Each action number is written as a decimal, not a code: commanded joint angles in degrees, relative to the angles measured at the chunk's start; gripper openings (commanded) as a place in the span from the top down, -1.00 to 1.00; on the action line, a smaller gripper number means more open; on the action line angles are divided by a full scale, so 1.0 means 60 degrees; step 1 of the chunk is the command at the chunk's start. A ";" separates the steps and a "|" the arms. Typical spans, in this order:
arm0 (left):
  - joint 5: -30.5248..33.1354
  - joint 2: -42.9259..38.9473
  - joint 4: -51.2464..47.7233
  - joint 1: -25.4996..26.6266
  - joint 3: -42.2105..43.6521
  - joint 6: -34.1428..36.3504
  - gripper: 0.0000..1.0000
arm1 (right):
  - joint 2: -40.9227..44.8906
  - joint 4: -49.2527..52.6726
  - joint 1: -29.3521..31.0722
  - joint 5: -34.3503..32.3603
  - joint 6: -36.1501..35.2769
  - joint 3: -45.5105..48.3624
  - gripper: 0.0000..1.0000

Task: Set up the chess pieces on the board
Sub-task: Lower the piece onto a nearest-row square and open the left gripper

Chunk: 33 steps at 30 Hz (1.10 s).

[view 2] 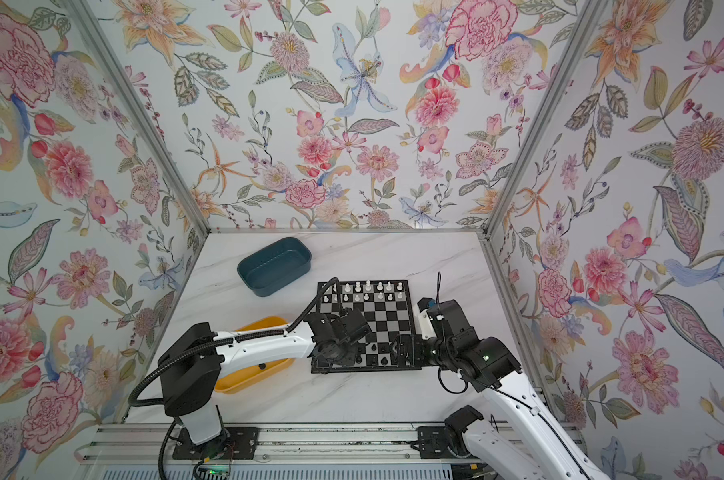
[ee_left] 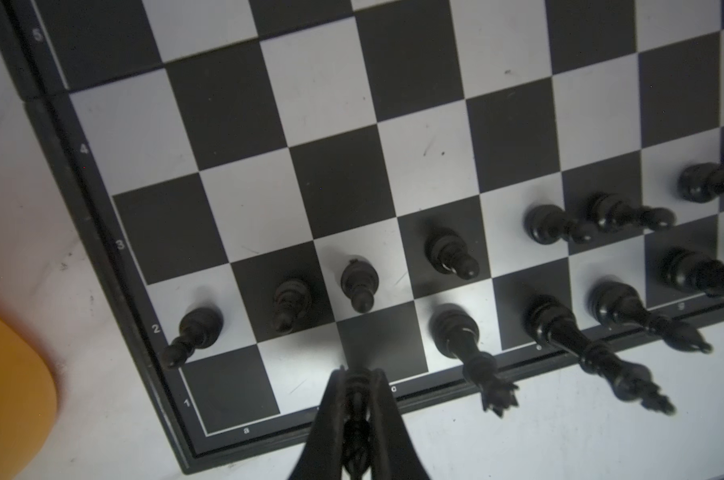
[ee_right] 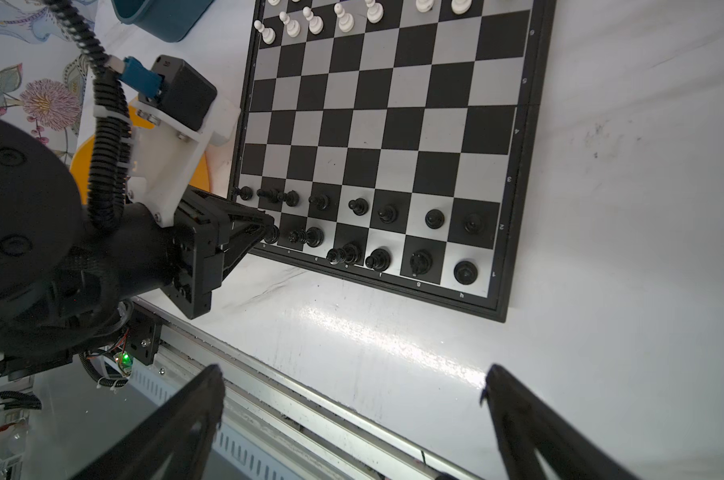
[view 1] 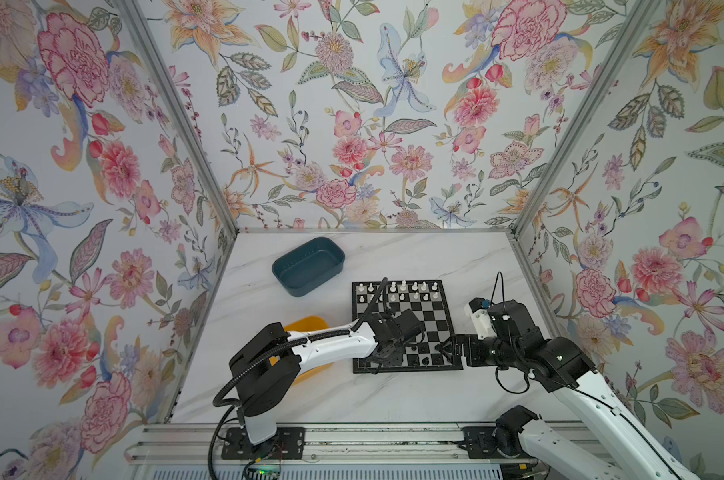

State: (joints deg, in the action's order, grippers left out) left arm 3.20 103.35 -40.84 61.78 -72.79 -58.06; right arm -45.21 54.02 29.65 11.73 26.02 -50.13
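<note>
- The board point(view 1: 435, 320) lies low centre in both top views. White pieces point(view 1: 414, 286) line its upper two rows, partly behind a cable.
- Black pieces point(ee_right: 420, 262) fill most of the lower two rows. In the left wrist view, three corner squares at lower left look bare.
- The left gripper point(ee_left: 358, 374) is clenched on one black piece point(ee_left: 357, 399) above that corner.
- The right gripper point(ee_right: 352, 386) gapes wide, holding nothing.
- The task looks nearly done, with roughly three placements left.
</note>
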 commanded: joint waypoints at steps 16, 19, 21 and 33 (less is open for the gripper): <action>-0.0041 0.0599 -0.0270 0.0091 -0.0701 0.0375 0.72 | 0.0357 0.0538 -0.0356 0.0203 -0.0034 0.0130 -0.98; -0.0037 0.0589 -0.0232 0.0118 -0.0657 0.0346 0.72 | 0.0357 0.0534 -0.0364 0.0243 -0.0059 0.0137 -0.98; -0.0024 0.0589 -0.0218 0.0133 -0.0628 0.0331 0.70 | 0.0383 0.0533 -0.0372 0.0250 -0.0049 0.0140 -0.98; -0.0147 0.0610 -0.0005 0.0154 -0.0333 0.0273 0.66 | 0.0504 0.0645 -0.0400 0.0254 -0.0003 0.0137 -0.98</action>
State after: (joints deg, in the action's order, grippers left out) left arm 3.16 106.50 -40.77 61.91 -75.50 -56.36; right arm -42.68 56.40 27.59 13.04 26.00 -50.06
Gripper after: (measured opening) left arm 0.170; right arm 0.989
